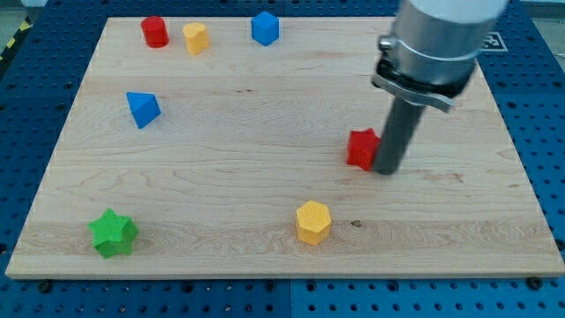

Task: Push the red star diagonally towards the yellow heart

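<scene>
Bright, even overhead light; soft short shadows under blocks; sharp focus, mild glare on arm housing (446, 26).

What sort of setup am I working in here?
Probably a lab test bench: a wooden board on a blue perforated table, scattered blocks such as the red star, my tip against it.

Arm enters from view's top right; rod upright; my tip (387, 170) on board.
</scene>
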